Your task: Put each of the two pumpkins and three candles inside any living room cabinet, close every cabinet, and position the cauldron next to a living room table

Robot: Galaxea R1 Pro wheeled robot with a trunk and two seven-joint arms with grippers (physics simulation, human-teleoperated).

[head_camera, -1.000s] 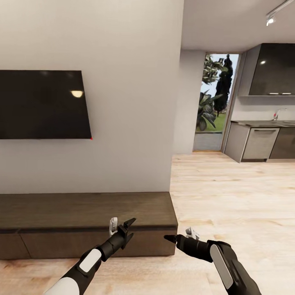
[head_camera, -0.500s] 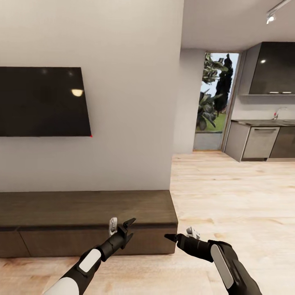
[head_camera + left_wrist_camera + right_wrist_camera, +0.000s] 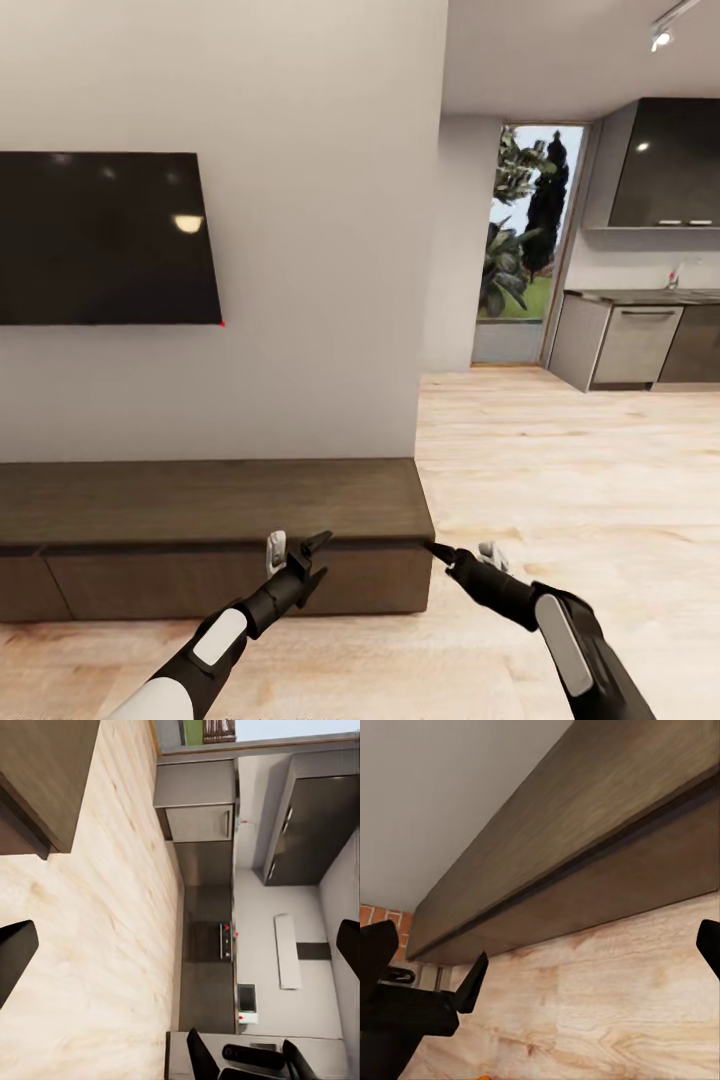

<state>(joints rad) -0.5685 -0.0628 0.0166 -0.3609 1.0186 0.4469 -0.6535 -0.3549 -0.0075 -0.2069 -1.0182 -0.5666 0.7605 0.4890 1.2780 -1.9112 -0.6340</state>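
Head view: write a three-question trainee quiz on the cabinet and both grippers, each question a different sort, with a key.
1. True or false: every front on the cabinet looks shut.
2. Multiple choice: what hangs on the wall above the cabinet? A) a mirror B) a TV C) a shelf
3. Fill in: the left gripper and right gripper both hover empty in front of the cabinet, above the ____ floor.

Key: 1 true; no front stands ajar in the part seen. 2 B. 3 wood, light planks running on to the kitchen units.
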